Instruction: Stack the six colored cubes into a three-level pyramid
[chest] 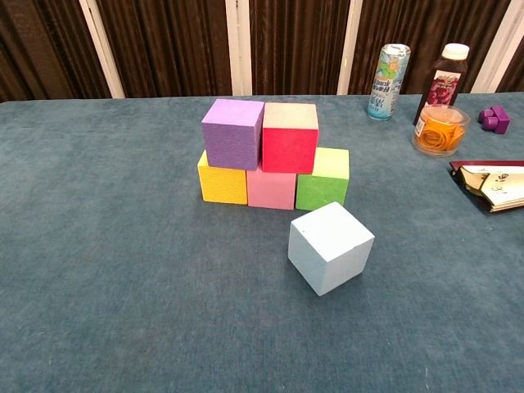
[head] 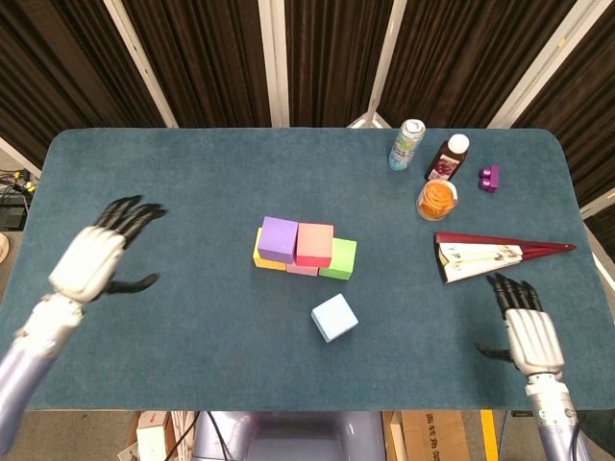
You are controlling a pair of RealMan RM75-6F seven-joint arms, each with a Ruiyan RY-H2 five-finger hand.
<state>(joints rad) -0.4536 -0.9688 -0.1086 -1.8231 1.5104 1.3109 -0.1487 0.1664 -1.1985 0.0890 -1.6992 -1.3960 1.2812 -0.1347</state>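
While both hover, left hand [head: 88, 259] spread empty, right hand [head: 530, 331] likewise

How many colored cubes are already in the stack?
5. Bottom row: yellow cube, pink cube, green cube. Second row: purple cube, red cube. The light blue cube lies apart.

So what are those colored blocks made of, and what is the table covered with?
The cubes, like the purple cube and the light blue cube, look like dense foam: matte, finely grainy faces with no shine and slightly soft edges, though painted wood can't be ruled out. The table seems covered in teal felt or short-pile cloth, going by its fuzzy, mottled, non-reflective surface.
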